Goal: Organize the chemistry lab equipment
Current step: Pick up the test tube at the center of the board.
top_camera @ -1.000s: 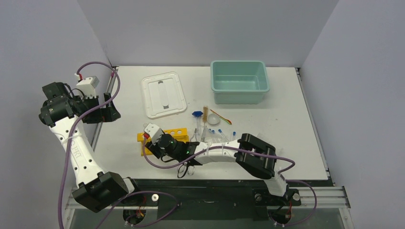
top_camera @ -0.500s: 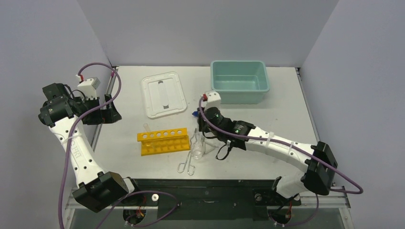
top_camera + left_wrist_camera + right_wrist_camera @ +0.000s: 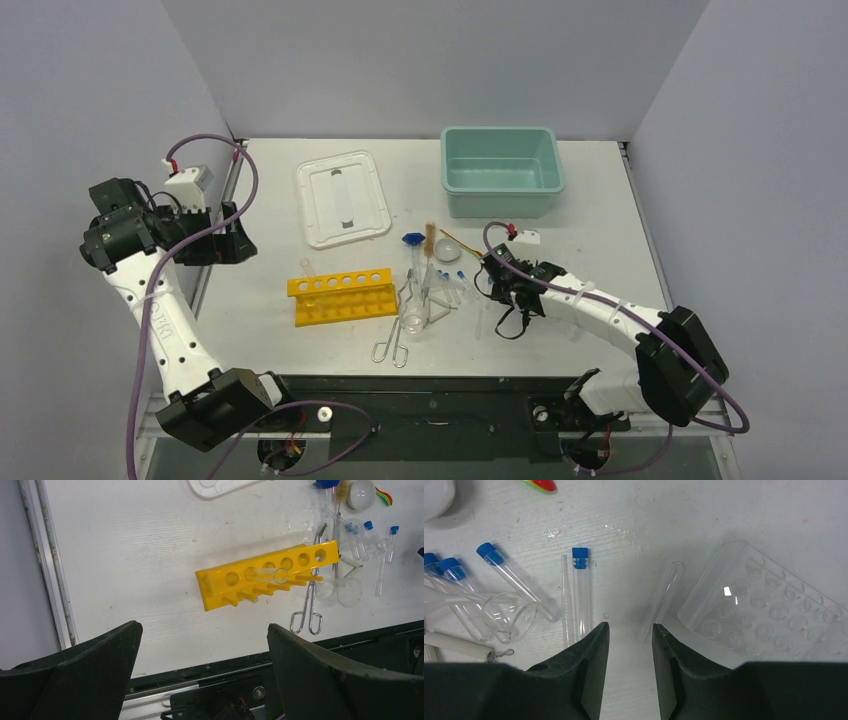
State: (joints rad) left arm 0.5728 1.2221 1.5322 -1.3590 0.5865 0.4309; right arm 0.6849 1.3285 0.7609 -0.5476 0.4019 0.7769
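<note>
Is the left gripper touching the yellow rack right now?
Apart. The top view shows the left gripper well to the left of the yellow rack, with a wide gap between them.

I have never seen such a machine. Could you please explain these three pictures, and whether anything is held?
These are two robot arms bolted at the near edge of a table. One picture looks down from above; the other two come from cameras on the wrists, so the dark shapes at their bottom are each gripper's fingers. On the table lie a yellow rack, metal tongs, blue-capped vials, a clear well plate, a teal tub and a white lid. The left gripper is wide open, raised at the left side. The right gripper is open, low over a clear glass tube; it holds nothing.
</note>
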